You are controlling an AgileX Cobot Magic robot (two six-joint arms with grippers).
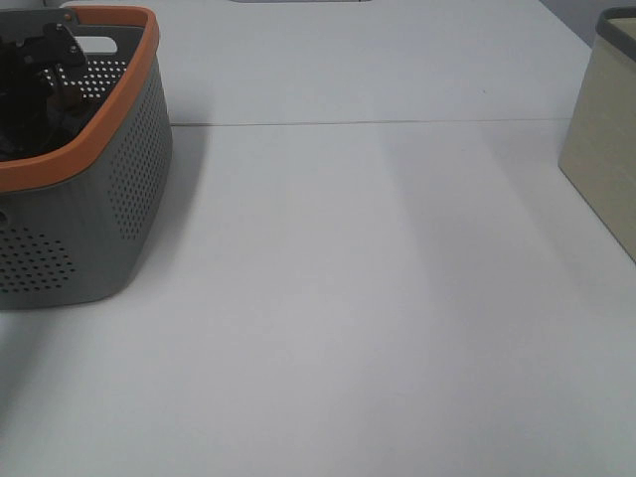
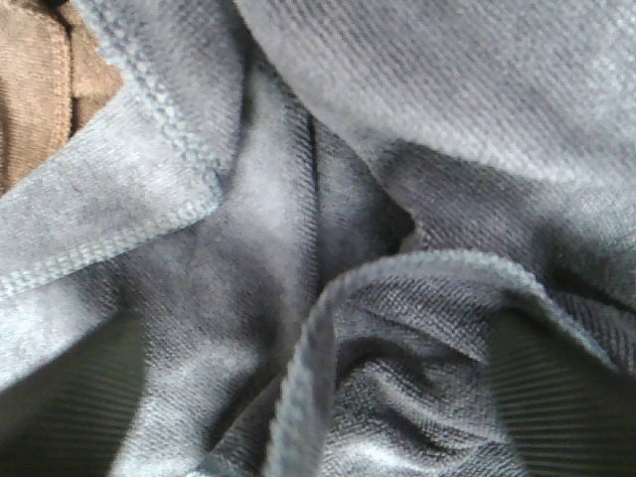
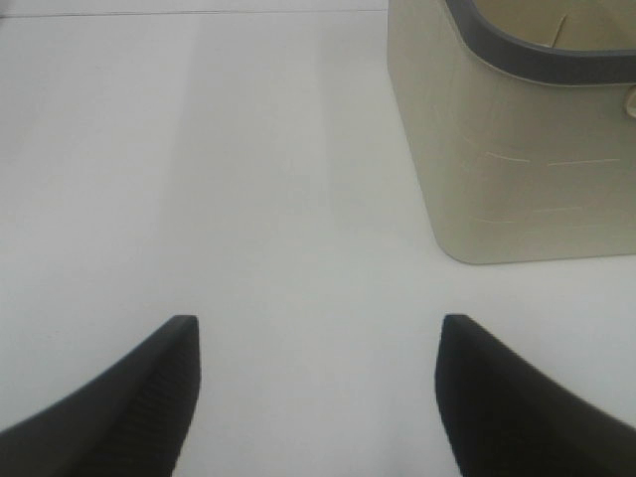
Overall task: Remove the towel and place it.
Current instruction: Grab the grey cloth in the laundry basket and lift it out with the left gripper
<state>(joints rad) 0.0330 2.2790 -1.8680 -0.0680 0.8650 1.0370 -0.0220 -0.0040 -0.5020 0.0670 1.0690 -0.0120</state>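
Note:
The dark navy-grey towel (image 2: 397, 129) fills the left wrist view in crumpled folds with hemmed edges. My left gripper (image 2: 308, 407) is down in it, and its two ribbed fingers (image 2: 60, 397) stand wide apart with towel folds between them. In the exterior view the left arm (image 1: 40, 79) reaches down into the grey basket with the orange rim (image 1: 119, 109); the towel is hidden there. My right gripper (image 3: 318, 388) is open and empty above the bare white table (image 3: 248, 199).
A brown cloth (image 2: 35, 89) lies beside the towel in the basket. A beige bin with a dark rim (image 1: 606, 149) stands at the table's right edge; it also shows in the right wrist view (image 3: 497, 169).

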